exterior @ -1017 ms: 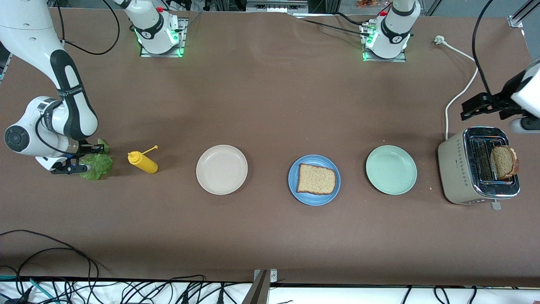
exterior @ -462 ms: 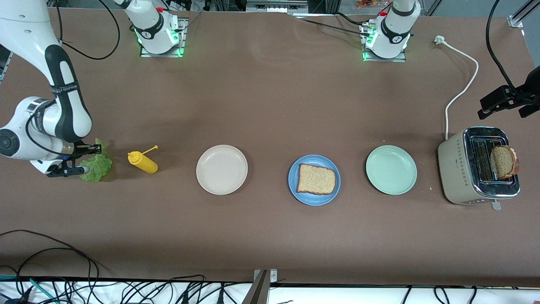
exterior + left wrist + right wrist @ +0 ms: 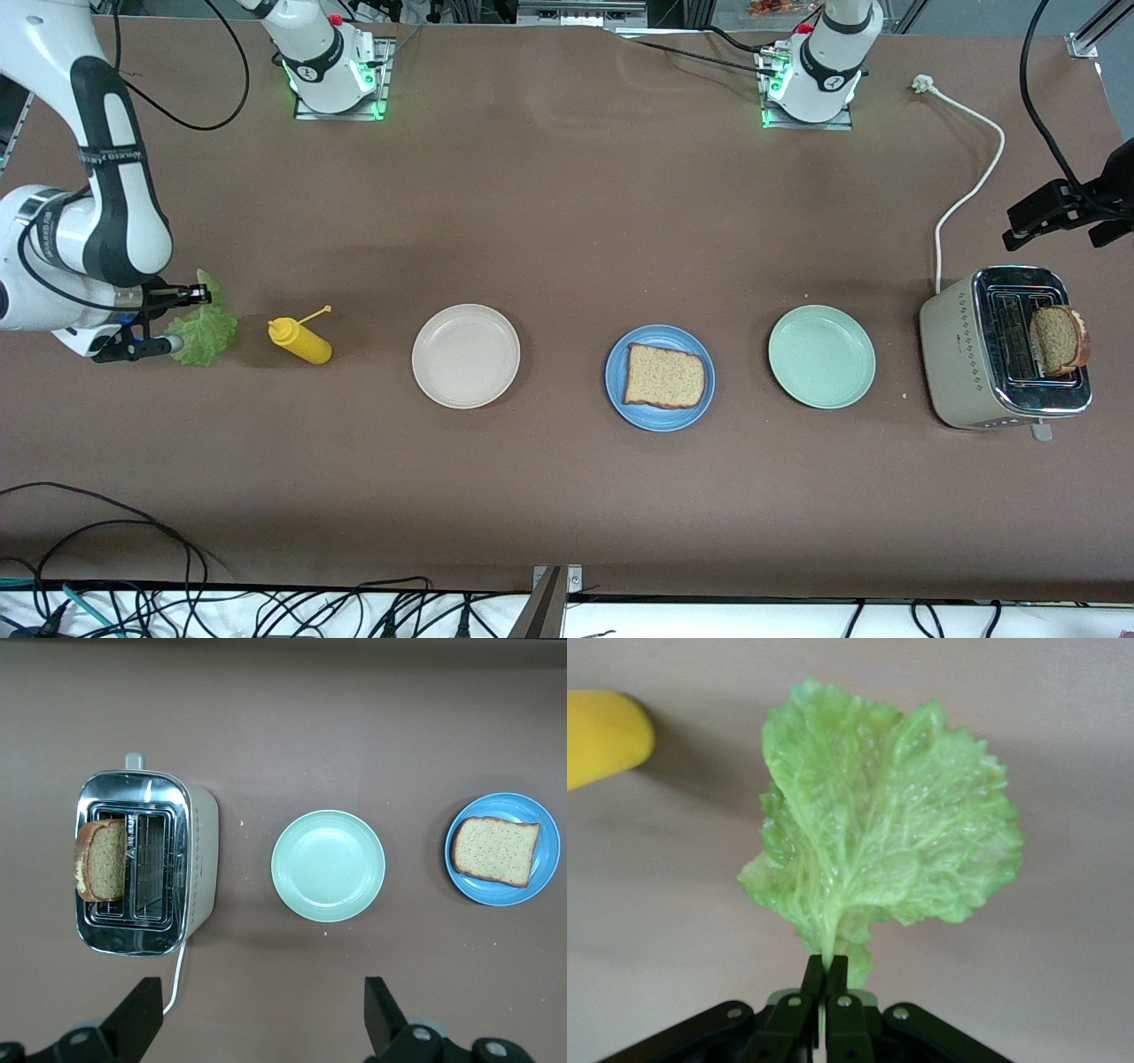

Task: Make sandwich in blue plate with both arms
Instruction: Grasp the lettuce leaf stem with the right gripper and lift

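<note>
My right gripper [image 3: 174, 319] is shut on the stem of a ruffled green lettuce leaf [image 3: 205, 324], at the right arm's end of the table. In the right wrist view the leaf [image 3: 877, 824] fans out from the closed fingertips [image 3: 835, 967], just above the table. One brown bread slice [image 3: 665, 377] lies flat on the blue plate [image 3: 660, 420]. A second slice [image 3: 1056, 339] stands in the toaster [image 3: 957, 354]. My left gripper [image 3: 1054, 211] is open and holds nothing, over the table beside the toaster. In its wrist view [image 3: 261, 1014] the wide-apart fingers have the toaster and two plates beyond them.
A yellow squeeze bottle [image 3: 301, 340] lies beside the lettuce. A cream-white plate [image 3: 466, 356] and a mint-green plate [image 3: 822, 356] flank the blue plate. The toaster's white cord [image 3: 966, 190] runs across the table toward the left arm's base.
The right gripper has lifted the lettuce a little off the table. The left gripper drew away from over the toaster toward the table's end, then stayed still.
</note>
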You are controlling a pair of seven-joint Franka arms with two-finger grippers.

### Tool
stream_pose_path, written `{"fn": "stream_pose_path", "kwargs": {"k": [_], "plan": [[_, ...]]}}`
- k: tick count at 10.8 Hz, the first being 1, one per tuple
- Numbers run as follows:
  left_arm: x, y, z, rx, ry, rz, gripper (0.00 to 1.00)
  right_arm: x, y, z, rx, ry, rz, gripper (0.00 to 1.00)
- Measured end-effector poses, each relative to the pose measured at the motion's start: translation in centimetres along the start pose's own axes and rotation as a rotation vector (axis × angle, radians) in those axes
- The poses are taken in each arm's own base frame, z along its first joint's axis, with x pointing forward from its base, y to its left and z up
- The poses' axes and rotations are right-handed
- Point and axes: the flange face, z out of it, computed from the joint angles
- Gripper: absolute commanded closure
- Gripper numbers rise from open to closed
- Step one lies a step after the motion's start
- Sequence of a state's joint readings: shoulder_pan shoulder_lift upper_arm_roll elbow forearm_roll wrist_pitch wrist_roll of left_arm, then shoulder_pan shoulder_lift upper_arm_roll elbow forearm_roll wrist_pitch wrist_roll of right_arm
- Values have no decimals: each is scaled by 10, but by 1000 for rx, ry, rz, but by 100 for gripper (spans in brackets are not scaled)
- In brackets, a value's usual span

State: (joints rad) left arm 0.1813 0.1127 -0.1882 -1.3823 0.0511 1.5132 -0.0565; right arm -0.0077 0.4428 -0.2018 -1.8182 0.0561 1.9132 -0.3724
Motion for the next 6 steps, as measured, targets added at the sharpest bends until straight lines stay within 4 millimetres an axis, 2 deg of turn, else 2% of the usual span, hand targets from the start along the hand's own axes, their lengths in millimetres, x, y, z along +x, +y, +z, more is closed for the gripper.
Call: {"fn": "stream_pose_path", "kwargs": {"k": [4, 6], "plan": [[0, 2, 0, -1, 0, 4, 0, -32, -42, -78, 18, 30, -62, 100], [0, 2, 0, -1, 0, 3, 0, -42, -61, -107, 10, 70, -94, 100]]}}
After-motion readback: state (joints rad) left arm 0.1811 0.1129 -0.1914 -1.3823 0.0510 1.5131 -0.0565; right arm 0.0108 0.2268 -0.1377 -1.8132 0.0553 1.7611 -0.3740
